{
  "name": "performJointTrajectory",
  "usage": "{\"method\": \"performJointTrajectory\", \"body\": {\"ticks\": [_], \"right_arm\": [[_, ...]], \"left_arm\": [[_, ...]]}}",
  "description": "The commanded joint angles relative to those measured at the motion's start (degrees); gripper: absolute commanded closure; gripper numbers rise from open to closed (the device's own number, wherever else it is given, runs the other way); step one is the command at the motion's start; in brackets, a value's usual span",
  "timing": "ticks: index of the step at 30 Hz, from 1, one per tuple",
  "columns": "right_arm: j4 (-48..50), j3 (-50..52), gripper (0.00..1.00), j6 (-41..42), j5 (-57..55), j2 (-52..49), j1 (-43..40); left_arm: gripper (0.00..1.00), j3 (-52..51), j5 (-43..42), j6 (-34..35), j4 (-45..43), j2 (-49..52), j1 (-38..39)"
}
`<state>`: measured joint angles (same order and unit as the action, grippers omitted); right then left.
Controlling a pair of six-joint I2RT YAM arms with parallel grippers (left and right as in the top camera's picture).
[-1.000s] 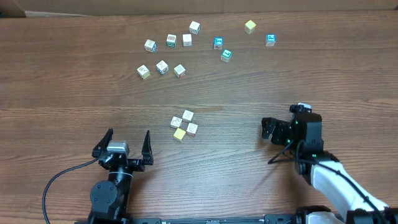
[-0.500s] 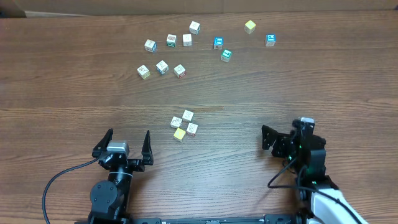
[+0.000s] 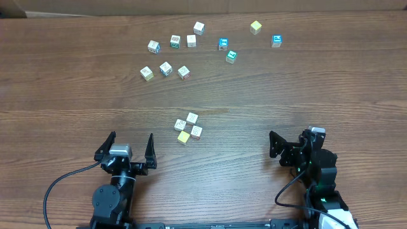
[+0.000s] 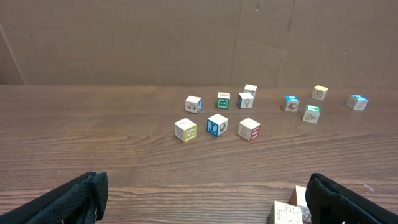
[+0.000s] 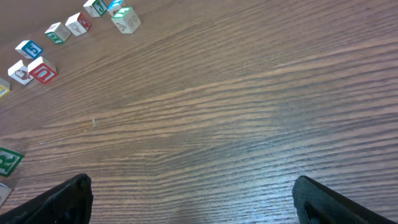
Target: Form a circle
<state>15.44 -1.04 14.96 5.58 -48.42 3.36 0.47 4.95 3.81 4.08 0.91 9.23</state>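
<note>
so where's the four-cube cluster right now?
Overhead view: the cluster sits mid-table, slightly left of centre. It is just ahead and to the right of the left fingers, well apart from the scattered cubes nearer the far edge.

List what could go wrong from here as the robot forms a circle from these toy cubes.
1. The tight cluster of four tiny toy cubes has its pieces touching; placing another beside it could nudge them apart.
2. The row of three loose printed cubes lies closely spaced, so the wide-open left claw may catch a neighbour.
3. The pale yellow cube sits far from the open right claw; a long reach may be less accurate.
</note>
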Motion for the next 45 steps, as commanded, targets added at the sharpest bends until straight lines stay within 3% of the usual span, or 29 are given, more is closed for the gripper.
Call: {"method": "performJointTrajectory", "body": {"ticks": [1, 14, 21, 34, 45], "right_arm": [[-1.6, 0.6, 0.0, 0.1, 0.1, 2.2, -0.4], [-13.2, 0.6, 0.0, -0.6, 0.1, 14.5, -0.4], [-19.7, 0.6, 0.0, -8.4, 1.0, 25.8, -0.3], [-19.4, 0.6, 0.0, -20.8, 5.6, 39.1, -0.1], [-19.4, 0.6, 0.0, -20.4, 5.7, 48.1, -0.1]], "left_arm": [[0.0, -0.2, -0.3, -1.5, 0.0, -0.7, -0.2], [0.0, -0.2, -0.3, -1.5, 0.0, -0.7, -0.2], [0.01, -0.2, -0.3, -1.5, 0.0, -0.7, -0.2], [0.0, -0.2, -0.3, -1.5, 0.0, -0.7, -0.2], [0.01, -0.2, -0.3, -1.5, 0.0, -0.7, -0.2]]}}
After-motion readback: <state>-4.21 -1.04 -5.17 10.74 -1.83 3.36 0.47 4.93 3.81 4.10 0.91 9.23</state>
